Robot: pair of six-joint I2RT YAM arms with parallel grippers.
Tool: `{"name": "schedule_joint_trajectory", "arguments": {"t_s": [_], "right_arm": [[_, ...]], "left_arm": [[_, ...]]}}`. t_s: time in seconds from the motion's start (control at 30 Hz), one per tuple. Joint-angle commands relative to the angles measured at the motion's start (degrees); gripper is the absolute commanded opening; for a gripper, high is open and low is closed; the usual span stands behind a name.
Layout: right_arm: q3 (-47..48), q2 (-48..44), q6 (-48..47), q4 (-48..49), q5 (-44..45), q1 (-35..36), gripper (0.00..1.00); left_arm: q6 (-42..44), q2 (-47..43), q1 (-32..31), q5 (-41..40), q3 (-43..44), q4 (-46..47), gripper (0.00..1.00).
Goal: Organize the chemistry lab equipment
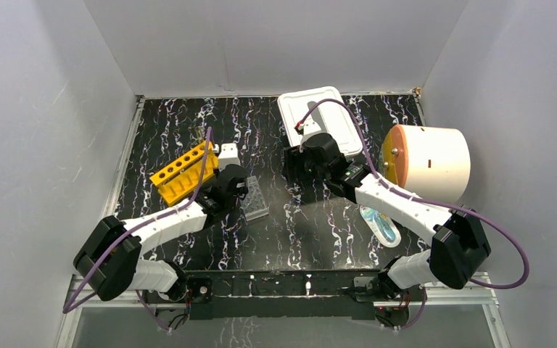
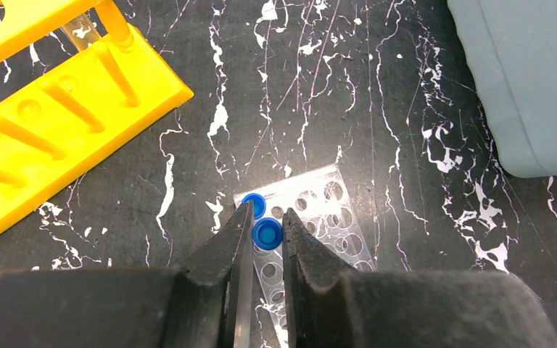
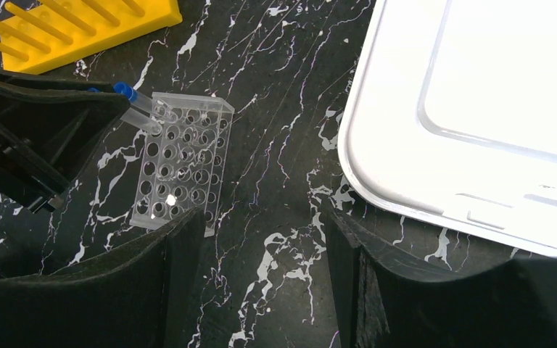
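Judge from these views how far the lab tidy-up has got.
Done: one blue-capped tube seems to stand in the well plate. In hand: the left gripper is shut on a second tube above it. Left: the yellow rack seems to hold a clear tube; the right gripper hangs open.

L gripper (image 2: 268, 212) pinched nearly shut; R gripper (image 3: 261, 221) jaws wide

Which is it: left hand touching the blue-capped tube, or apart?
Touching. The left wrist view shows the left hand closed on the blue-capped tube, a finger against each side of its cap.
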Motion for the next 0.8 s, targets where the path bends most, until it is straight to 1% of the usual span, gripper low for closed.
{"name": "schedule_joint_trajectory", "arguments": {"t_s": [0.0,0.47,0.57,0.77], "right_arm": [[0.85,-1.01,0.26,1.28,-0.19,-0.42,0.7],[0.91,-0.83,0.35,1.12,-0.37,-0.69,0.7],[0.87,-0.94,0.35,1.27,-0.4,-0.73,0.7],[0.87,-0.68,0.39,1.28,-0.72,-0.85,0.7]], "left_arm": [[-0.14,1.16,-0.34,-1.88,-0.23,1.49,0.09],[0.36,0.93,-0.39,-2.62,-0.15,-1.69,0.08],[-0.21,0.48,-0.4,-2.54,-0.07,-2.24,0.07],[-0.74,0.17,-0.42,-0.89,1.18,-3.72,0.06]]}}
